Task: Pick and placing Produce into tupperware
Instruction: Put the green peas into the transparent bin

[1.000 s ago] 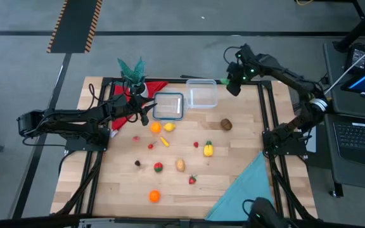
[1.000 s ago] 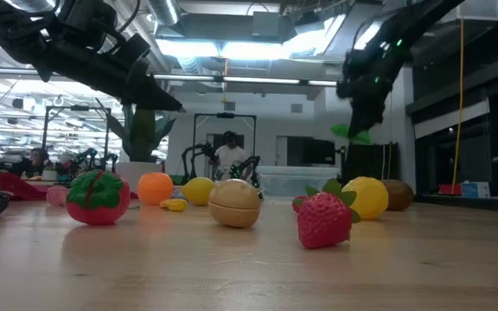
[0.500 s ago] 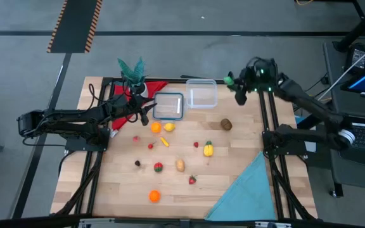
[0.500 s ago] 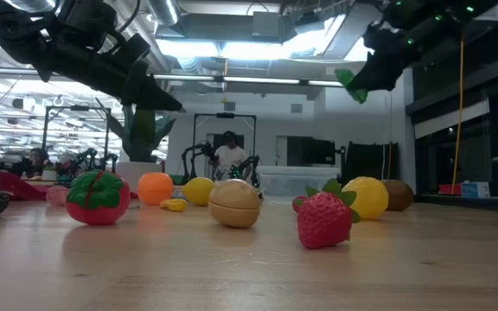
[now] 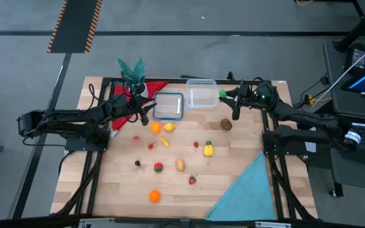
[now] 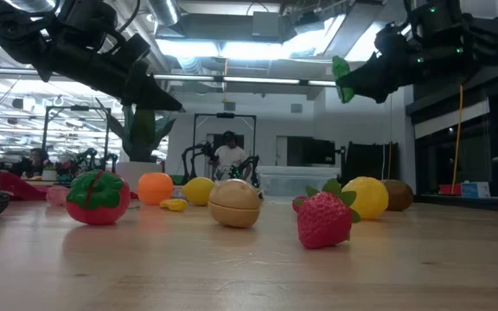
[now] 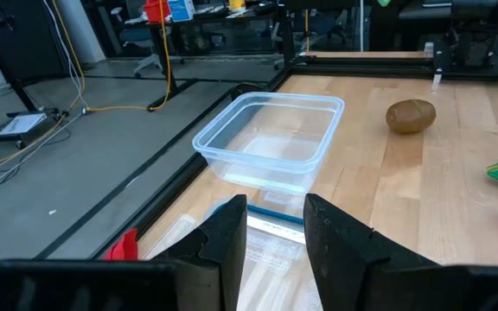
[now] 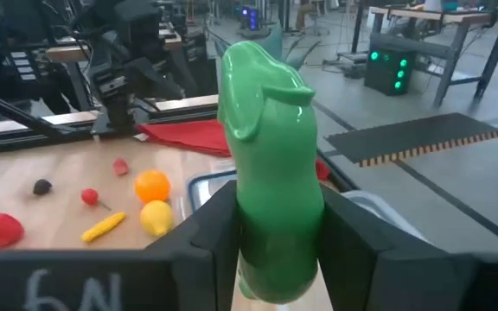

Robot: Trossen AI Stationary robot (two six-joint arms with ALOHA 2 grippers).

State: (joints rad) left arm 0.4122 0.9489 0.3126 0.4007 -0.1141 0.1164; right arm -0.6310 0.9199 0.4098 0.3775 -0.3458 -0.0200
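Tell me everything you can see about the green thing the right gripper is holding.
The green toy vegetable is a smooth, glossy plastic piece, long and rounded with a bulged, bent top end; what kind it is cannot be told. It stands up between the fingers of the right gripper, which is shut on its lower part, and nothing else touches it. From above it shows as a small green blob in the air just beside the clear tub, near the table's far edge and not yet over it.

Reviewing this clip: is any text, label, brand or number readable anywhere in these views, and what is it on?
"6N", as it reads in the right wrist view: pale marks on the dark body of the right gripper, which holds a green toy vegetable.
Blue box in the room behind: label too small to read.
Nothing else readable.
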